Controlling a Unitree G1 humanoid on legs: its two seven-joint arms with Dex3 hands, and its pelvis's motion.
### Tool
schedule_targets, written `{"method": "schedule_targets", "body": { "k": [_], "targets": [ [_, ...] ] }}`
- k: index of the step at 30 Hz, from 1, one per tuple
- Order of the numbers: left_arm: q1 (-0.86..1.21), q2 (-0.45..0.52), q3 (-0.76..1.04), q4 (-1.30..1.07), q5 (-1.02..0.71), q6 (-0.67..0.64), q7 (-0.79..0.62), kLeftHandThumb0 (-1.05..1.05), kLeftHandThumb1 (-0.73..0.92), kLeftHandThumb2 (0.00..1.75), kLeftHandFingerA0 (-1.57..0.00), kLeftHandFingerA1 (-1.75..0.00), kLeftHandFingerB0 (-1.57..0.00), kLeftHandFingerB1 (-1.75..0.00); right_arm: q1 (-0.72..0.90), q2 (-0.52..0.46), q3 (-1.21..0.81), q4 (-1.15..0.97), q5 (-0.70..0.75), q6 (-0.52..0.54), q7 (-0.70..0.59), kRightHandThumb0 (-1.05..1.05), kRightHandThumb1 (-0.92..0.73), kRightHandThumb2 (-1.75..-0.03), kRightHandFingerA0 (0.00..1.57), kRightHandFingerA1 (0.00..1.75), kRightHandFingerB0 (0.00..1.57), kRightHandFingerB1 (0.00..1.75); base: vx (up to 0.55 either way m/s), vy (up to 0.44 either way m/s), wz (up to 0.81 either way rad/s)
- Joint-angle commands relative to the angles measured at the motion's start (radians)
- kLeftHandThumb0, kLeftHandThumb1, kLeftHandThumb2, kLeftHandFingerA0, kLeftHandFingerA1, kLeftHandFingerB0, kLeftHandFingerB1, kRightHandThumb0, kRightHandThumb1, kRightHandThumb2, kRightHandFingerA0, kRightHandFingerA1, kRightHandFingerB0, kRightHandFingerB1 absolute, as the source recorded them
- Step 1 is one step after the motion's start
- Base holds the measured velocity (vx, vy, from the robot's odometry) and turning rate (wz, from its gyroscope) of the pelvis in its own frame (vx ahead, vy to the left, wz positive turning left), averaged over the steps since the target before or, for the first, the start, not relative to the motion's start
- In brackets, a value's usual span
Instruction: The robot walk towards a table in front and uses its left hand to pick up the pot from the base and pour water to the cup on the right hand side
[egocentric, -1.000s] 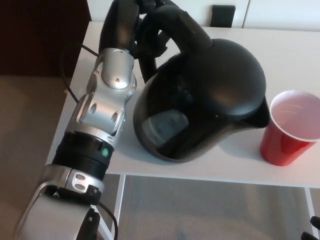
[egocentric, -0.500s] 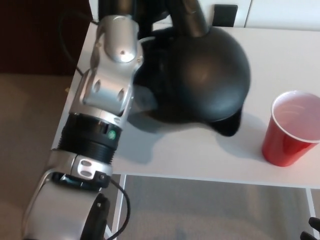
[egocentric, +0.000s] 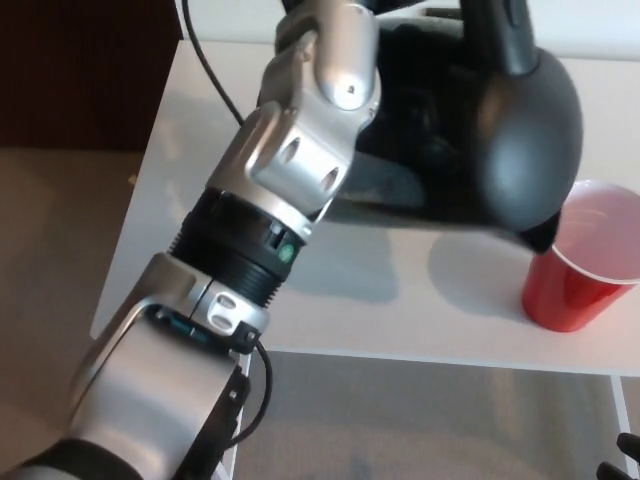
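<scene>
Black pot (egocentric: 500, 130) lifted, tilted, spout over red cup (egocentric: 585, 265); left hand hidden, prob. grasping, can't tell.

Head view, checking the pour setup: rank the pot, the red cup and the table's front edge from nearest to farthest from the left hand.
1. Pot, held by the left hand at top.
2. Red cup, right, below the spout.
3. Table's front edge, lowest in view.

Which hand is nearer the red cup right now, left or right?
Right. The left hand holds the pot by its handle, with the spout over the red cup. Only the right hand's fingertips show, at the bottom-right corner, below the cup.
</scene>
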Motion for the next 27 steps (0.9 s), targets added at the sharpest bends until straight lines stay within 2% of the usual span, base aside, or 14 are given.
{"method": "schedule_targets", "body": {
  "k": [1, 3, 4, 5, 7, 8, 14, 15, 16, 17, 21, 22, 23, 27],
  "targets": [
    [-0.100, 0.027, -0.037, 0.062, 0.097, -0.042, 0.102, -0.27, 0.55, 0.67, -0.98, -1.56, -0.70, -0.80, -0.005, -0.004, -0.008, 0.001, 0.011, -0.002, 0.004, -0.17, -0.50, -0.54, 0.50, 0.54, 0.39, 0.41, 0.00, 0.000, 0.00],
    [-0.124, 0.022, -0.032, 0.091, 0.090, -0.034, 0.111, -0.22, 0.66, 0.60, -0.84, -1.69, -0.74, -0.83, -0.002, -0.006, 0.001, -0.001, 0.001, -0.011, 0.009, -0.18, -0.51, -0.54, 0.48, 0.53, 0.38, 0.40, 0.00, 0.000, 0.00],
    [-0.145, 0.001, 0.007, 0.103, 0.045, -0.005, 0.095, -0.22, 0.70, 0.61, -0.81, -1.70, -0.75, -0.77, -0.003, -0.007, 0.002, -0.002, 0.000, -0.010, 0.011, -0.16, -0.33, -0.82, 0.40, 0.63, 0.25, 0.54, 0.00, 0.000, 0.00],
    [-0.160, -0.013, 0.038, 0.114, 0.012, 0.012, 0.090, -0.29, 0.58, 0.65, -0.95, -1.58, -0.70, -0.65, -0.005, -0.006, 0.001, -0.002, 0.002, -0.008, 0.009, -0.15, -0.33, -0.82, 0.41, 0.63, 0.26, 0.54, 0.00, 0.000, 0.00],
    [-0.172, -0.025, 0.066, 0.128, -0.006, 0.017, 0.093, -0.29, 0.58, 0.65, -0.95, -1.58, -0.70, -0.65, -0.007, -0.004, -0.001, -0.002, 0.004, -0.006, 0.006, -0.15, -0.33, -0.82, 0.41, 0.63, 0.26, 0.54, 0.00, 0.000, 0.00],
    [-0.183, -0.035, 0.095, 0.139, -0.024, 0.022, 0.089, -0.21, 0.73, 0.61, -0.90, -1.55, -0.75, -0.66, -0.008, -0.003, 0.000, -0.001, 0.003, -0.009, 0.004, -0.17, -0.50, -0.54, 0.48, 0.53, 0.38, 0.41, 0.00, 0.000, 0.00],
    [-0.245, -0.044, 0.171, 0.219, -0.036, 0.052, 0.133, -0.21, 0.73, 0.65, -0.88, -1.50, -0.75, -0.67, -0.012, -0.002, 0.018, -0.003, -0.017, -0.023, -0.012, -0.21, -0.49, -0.54, 0.50, 0.53, 0.40, 0.41, 0.00, 0.000, 0.00],
    [-0.249, -0.042, 0.173, 0.227, -0.034, 0.040, 0.137, -0.21, 0.76, 0.66, -0.83, -1.57, -0.75, -0.75, -0.014, -0.004, 0.016, -0.003, -0.012, -0.024, -0.001, -0.17, -0.33, -0.82, 0.39, 0.62, 0.26, 0.54, 0.00, 0.000, 0.00],
    [-0.252, -0.042, 0.175, 0.233, -0.032, 0.034, 0.138, -0.21, 0.76, 0.66, -0.83, -1.57, -0.75, -0.75, -0.014, -0.005, 0.016, -0.003, -0.009, -0.024, 0.004, -0.17, -0.33, -0.82, 0.39, 0.62, 0.26, 0.54, 0.00, 0.000, 0.00],
    [-0.255, -0.045, 0.179, 0.234, -0.032, 0.033, 0.141, -0.19, 0.76, 0.64, -0.84, -1.60, -0.74, -0.88, -0.016, -0.006, 0.017, -0.002, -0.008, -0.022, 0.002, -0.19, -0.51, -0.54, 0.47, 0.51, 0.38, 0.40, 0.00, 0.000, 0.00],
    [-0.259, -0.046, 0.172, 0.243, -0.025, 0.014, 0.149, -0.20, 0.75, 0.62, -0.83, -1.68, -0.74, -0.89, -0.021, -0.011, 0.031, 0.002, -0.017, -0.028, 0.002, -0.20, -0.52, -0.55, 0.48, 0.50, 0.37, 0.39, 0.00, 0.000, 0.00],
    [-0.251, -0.045, 0.155, 0.240, -0.012, -0.001, 0.149, -0.21, 0.70, 0.62, -0.83, -1.66, -0.79, -0.73, -0.024, -0.009, 0.028, 0.003, -0.011, -0.016, -0.004, -0.18, -0.53, -0.55, 0.50, 0.49, 0.38, 0.39, 0.00, 0.000, 0.00],
    [-0.242, -0.052, 0.144, 0.230, -0.010, -0.018, 0.149, -0.23, 0.72, 0.62, -0.81, -1.68, -0.76, -0.88, -0.024, -0.009, 0.029, 0.004, -0.010, -0.014, -0.007, -0.17, -0.35, -0.83, 0.40, 0.61, 0.24, 0.53, 0.00, 0.000, 0.00],
    [-0.240, -0.054, 0.137, 0.227, -0.016, -0.023, 0.152, -0.23, 0.72, 0.62, -0.81, -1.68, -0.76, -0.88, -0.024, -0.010, 0.031, 0.004, -0.010, -0.015, -0.006, -0.17, -0.35, -0.83, 0.40, 0.61, 0.24, 0.53, 0.00, 0.000, 0.00]
  ]
}}
